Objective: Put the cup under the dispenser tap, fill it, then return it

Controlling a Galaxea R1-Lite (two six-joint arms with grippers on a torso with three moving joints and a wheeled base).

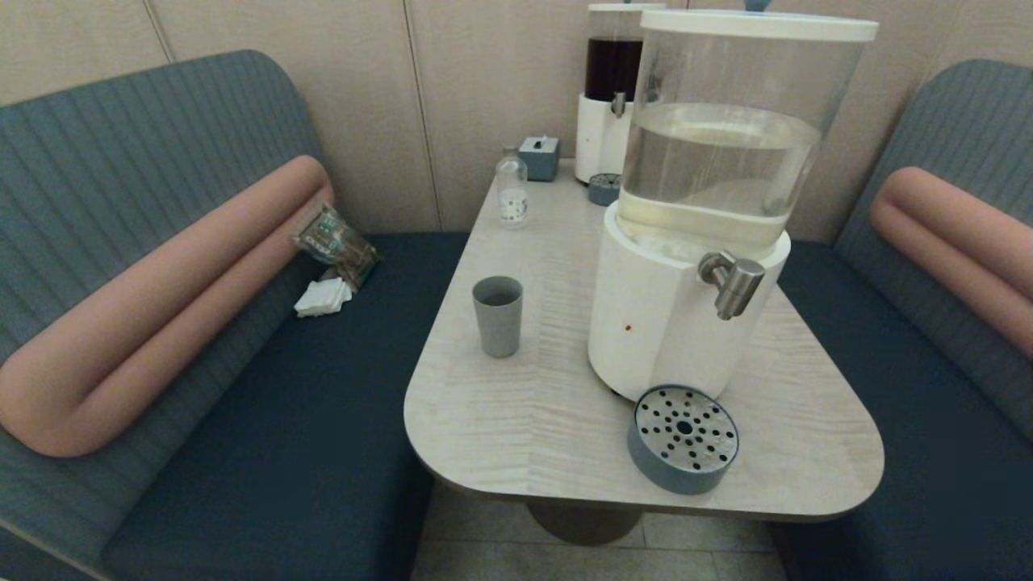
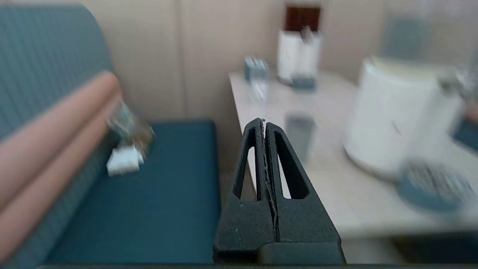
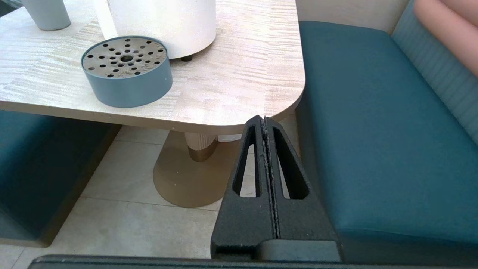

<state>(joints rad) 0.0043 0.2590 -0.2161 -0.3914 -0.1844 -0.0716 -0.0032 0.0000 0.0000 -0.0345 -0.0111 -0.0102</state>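
Both grippers, left and right, pressed closed and empty off the table edge; matte grey-blue tapered cup upright, well apart from brushed-steel dispenser tap; likely toppled by closed fingers

You see a grey-blue cup on a pale wood-grain table. The drip tray has grey-blue walls and a dotted steel top. The dispenser tap is brushed steel on a white base under a clear tank. Ribbed teal benches carry salmon-pink bolsters. Both black grippers, left gripper and right gripper, look matte.
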